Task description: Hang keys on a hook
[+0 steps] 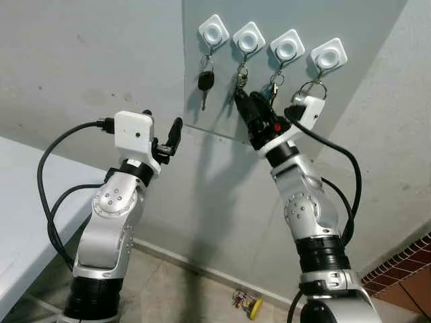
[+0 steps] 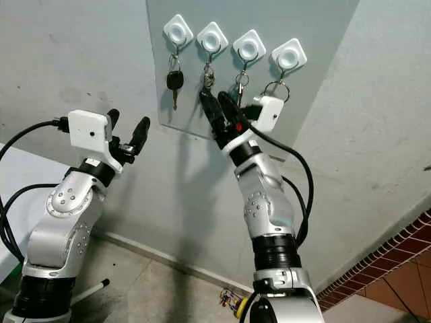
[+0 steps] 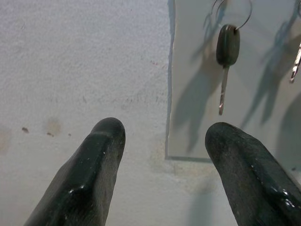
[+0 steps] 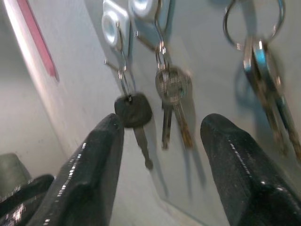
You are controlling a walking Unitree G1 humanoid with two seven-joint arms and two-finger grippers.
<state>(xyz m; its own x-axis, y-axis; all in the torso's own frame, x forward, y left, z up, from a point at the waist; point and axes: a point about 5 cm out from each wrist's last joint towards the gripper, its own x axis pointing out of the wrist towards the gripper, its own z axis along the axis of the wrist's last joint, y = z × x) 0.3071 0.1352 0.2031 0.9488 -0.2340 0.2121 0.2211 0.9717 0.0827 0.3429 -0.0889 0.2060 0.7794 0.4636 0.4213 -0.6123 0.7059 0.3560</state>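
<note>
A grey panel [image 1: 363, 40] on the wall carries several white hooks [image 1: 213, 29]. A black-headed key [image 1: 206, 81] hangs from the leftmost hook. A silver key bunch [image 4: 171, 89] hangs from the second, another bunch [image 4: 263, 56] from the third, and a key ring [image 1: 313, 86] from the fourth. My right gripper [image 1: 248, 101] is raised to the panel just below the second and third hooks, open, with the silver key bunch between its fingers but not gripped. My left gripper [image 1: 163, 124] is open and empty, left of the panel's lower corner, facing the black key [image 3: 228, 44].
A white table [image 1: 20, 202] stands at the lower left. A small yellow object [image 1: 250, 306] lies on the floor by the wall base. Brick-pattern tiling [image 1: 404, 269] shows at the lower right. Black cables loop beside both arms.
</note>
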